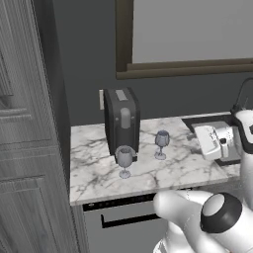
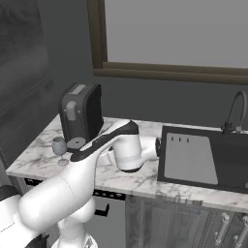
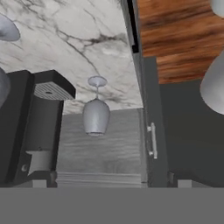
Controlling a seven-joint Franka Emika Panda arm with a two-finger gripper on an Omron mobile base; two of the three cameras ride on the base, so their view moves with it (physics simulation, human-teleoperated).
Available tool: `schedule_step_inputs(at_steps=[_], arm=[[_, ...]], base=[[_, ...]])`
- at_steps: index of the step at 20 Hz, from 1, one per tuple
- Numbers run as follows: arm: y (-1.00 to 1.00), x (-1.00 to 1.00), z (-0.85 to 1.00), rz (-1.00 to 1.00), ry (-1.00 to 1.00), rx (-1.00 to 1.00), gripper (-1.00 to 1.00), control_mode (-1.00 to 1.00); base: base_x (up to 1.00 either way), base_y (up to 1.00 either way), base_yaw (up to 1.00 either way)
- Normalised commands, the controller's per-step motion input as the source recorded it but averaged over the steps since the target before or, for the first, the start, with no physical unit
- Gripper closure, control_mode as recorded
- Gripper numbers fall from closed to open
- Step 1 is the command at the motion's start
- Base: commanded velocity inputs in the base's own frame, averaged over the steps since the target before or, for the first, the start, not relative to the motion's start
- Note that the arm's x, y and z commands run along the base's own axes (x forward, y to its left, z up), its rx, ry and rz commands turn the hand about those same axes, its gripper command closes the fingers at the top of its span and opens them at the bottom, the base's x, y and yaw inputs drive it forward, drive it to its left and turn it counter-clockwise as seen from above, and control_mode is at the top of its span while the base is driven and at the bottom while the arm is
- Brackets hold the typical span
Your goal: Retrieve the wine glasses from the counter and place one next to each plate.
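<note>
Two glasses stand upright on the marble desk (image 1: pixel 99 173) in the left base view. The near glass (image 1: pixel 124 160) is close to the front edge, just in front of a dark coffee machine (image 1: pixel 121 121). The far glass (image 1: pixel 161 143) stands to its right and further back, apart from both. Right of the glasses a dark sink (image 1: pixel 197 121) is set into the slab, with a curved tap (image 1: pixel 241 99) behind it. Under the desk a grey cabinet front carries a black bar handle (image 1: pixel 128 221). A tall grey cabinet (image 1: pixel 24 148) fills the left side. The white arm (image 1: pixel 197 217) rises at the lower right.

From the right base view, one glass shows at the left end of the desk, just left of the coffee machine's base. The arm crosses in front of the rest of the slab, its wrist over the desk between machine and sink. A window frame (image 2: pixel 145 72) runs along the wall above.

Looking along the hand, one glass stands upright mid-picture, its foot on the marble, beside the coffee machine. The foot of the other glass shows at the upper left corner. The end effector (image 3: pixel 109 183) has its tips spread wide at the bottom, with nothing between them. Both glasses are on the desk, untouched.
</note>
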Motion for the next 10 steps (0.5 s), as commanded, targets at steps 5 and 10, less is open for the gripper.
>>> schedule_step_inputs(at_steps=[5,10], arm=[[0.00,0.25,-0.08,0.00,0.00,0.01,-1.00,-1.00],[0.00,0.26,-0.15,0.00,0.00,0.02,-1.00,-1.00]], base=[[0.00,0.00,0.00],[0.00,0.00,0.00]])
